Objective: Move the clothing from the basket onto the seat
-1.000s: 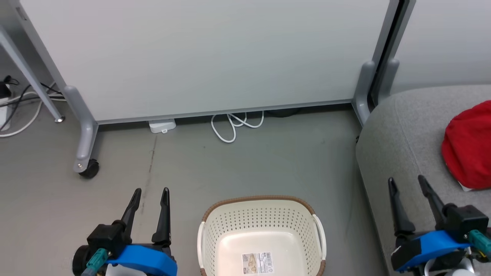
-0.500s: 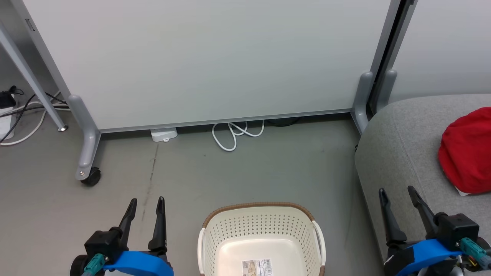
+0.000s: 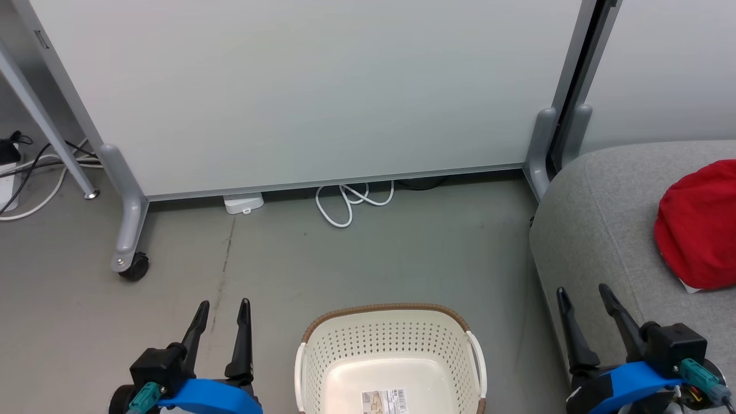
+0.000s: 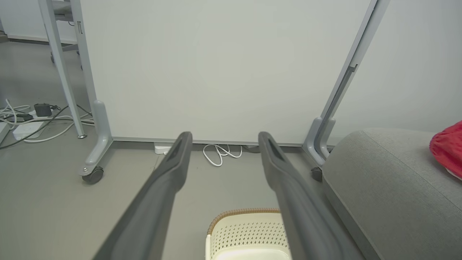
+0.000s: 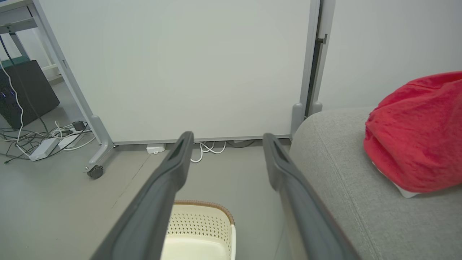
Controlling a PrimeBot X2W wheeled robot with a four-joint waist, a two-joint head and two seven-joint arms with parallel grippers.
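Observation:
The red clothing [image 3: 698, 227] lies bunched on the grey seat [image 3: 598, 230] at the right; it also shows in the right wrist view, clothing [image 5: 415, 133] on seat [image 5: 361, 195]. The cream basket [image 3: 391, 356] stands on the floor at bottom centre, holding only a paper label on its bottom. My left gripper [image 3: 224, 307] hangs open to the basket's left, nothing between its fingers. My right gripper [image 3: 583, 294] is open over the seat's front left corner, apart from the clothing. In the left wrist view the basket [image 4: 249, 231] sits below the fingers [image 4: 173, 169].
A white panel on wheeled grey legs [image 3: 129, 230] stands behind the basket. A white cable loop [image 3: 351, 201] and a small white box [image 3: 243, 203] lie at its foot. More cables [image 3: 29, 172] trail at far left. Bare grey floor surrounds the basket.
The head camera tilted, shifting the scene slightly down. Both grippers sank lower in the view, the right one drifting left. Clothing and basket stayed put.

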